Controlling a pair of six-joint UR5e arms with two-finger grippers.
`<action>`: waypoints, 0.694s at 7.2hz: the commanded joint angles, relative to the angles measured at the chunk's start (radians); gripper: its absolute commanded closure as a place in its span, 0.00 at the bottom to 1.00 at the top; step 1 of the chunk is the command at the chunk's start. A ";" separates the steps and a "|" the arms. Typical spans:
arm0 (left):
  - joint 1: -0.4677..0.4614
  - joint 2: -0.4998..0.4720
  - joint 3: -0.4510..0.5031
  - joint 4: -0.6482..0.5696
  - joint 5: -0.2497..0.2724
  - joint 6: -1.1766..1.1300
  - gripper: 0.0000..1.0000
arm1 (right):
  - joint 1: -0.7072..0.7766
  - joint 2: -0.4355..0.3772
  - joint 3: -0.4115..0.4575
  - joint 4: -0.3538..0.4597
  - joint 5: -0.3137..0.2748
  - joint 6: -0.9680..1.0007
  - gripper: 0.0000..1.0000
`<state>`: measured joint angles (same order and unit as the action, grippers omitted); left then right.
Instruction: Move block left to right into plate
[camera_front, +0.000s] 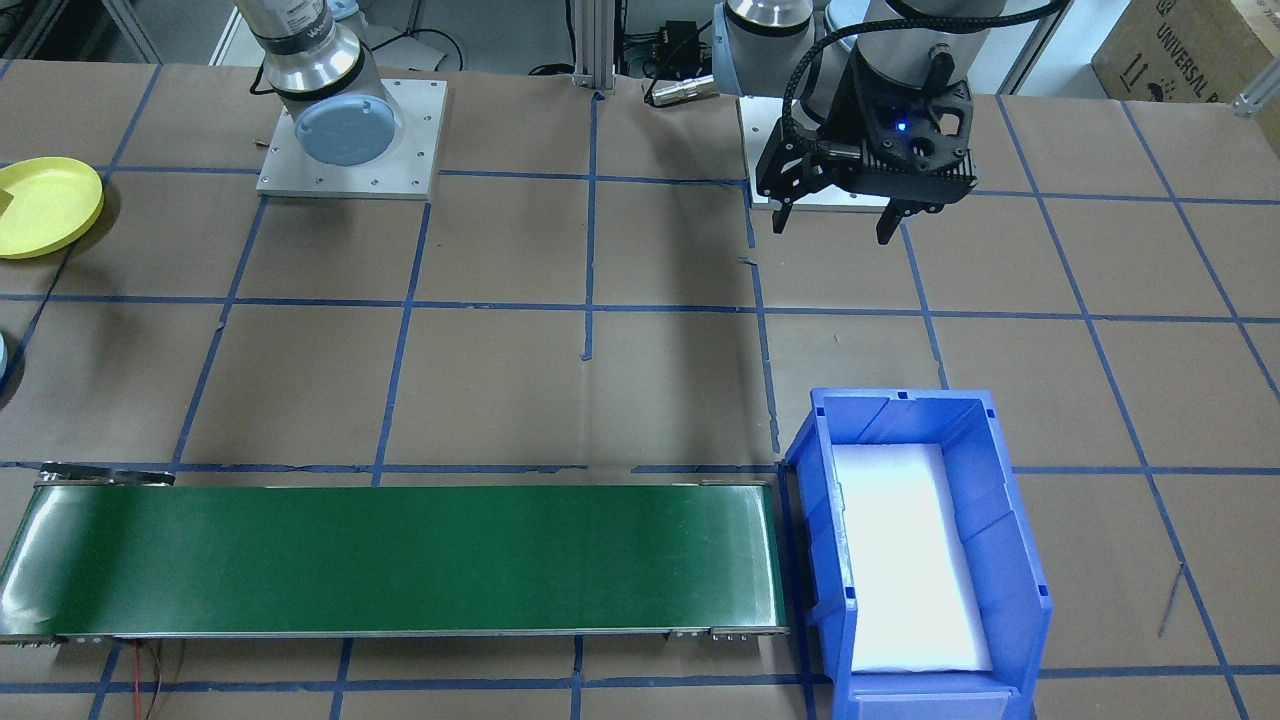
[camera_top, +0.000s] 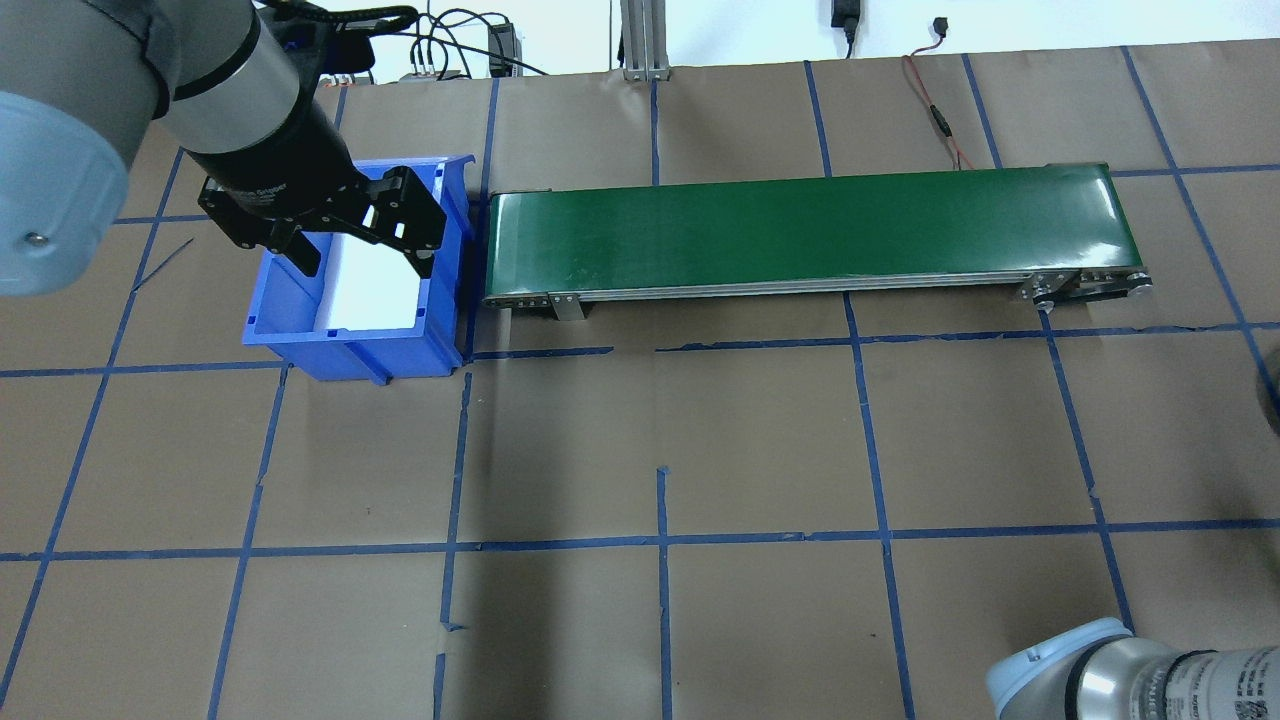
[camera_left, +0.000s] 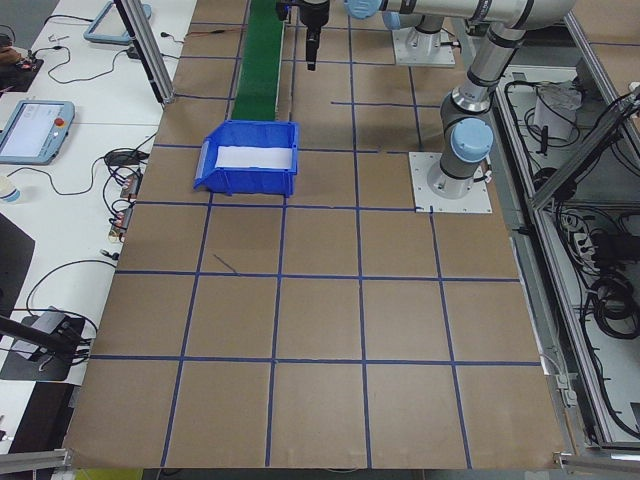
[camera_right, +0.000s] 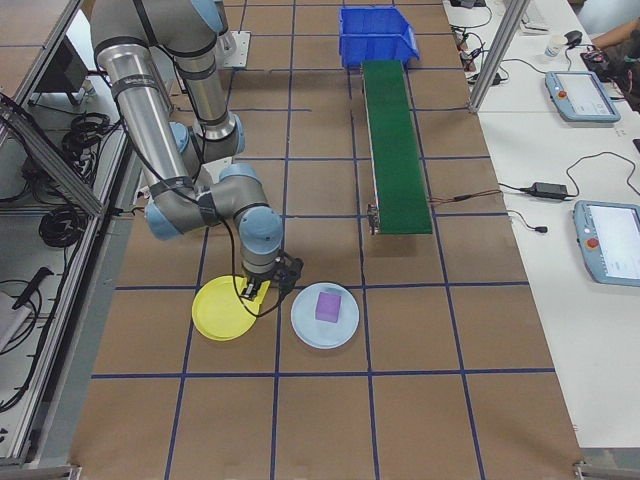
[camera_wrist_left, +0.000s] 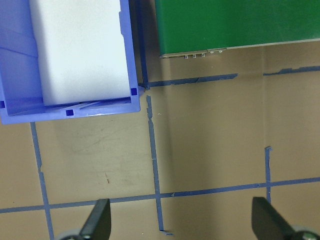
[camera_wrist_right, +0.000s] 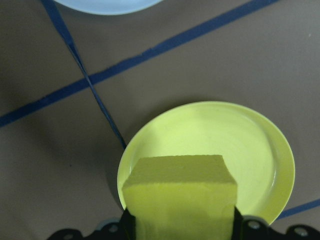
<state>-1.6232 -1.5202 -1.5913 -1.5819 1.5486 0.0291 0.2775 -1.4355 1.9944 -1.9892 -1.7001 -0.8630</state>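
While right gripper (camera_wrist_right: 180, 225) clamps yellow block (camera_wrist_right: 179, 192) at bottom centre, above plate (camera_wrist_right: 260, 150) — lower gently, centre, then release; left gripper (camera_top: 355, 255) gapes, empty.

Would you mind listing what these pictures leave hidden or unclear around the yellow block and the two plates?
- Yellow foam block: its lower part is cut off by the right wrist view's bottom edge, and the right gripper's fingers are mostly out of frame.
- Round yellow plate: cropped by the front-facing view's left edge.
- Pale blue plate with the purple block: only a sliver in the right wrist view.
- Whether the yellow block touches the plate: unclear.
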 joint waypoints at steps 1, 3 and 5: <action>0.002 -0.001 0.001 0.000 0.001 0.000 0.00 | -0.061 0.000 0.030 -0.017 -0.022 -0.017 0.59; 0.002 -0.001 0.001 0.000 0.001 0.000 0.00 | -0.063 0.012 0.035 -0.095 -0.015 -0.016 0.21; 0.003 -0.001 0.001 0.002 -0.001 0.000 0.00 | -0.040 -0.005 0.027 -0.105 -0.010 -0.005 0.00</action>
<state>-1.6204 -1.5217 -1.5907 -1.5805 1.5489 0.0292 0.2208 -1.4300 2.0246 -2.0896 -1.7154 -0.8759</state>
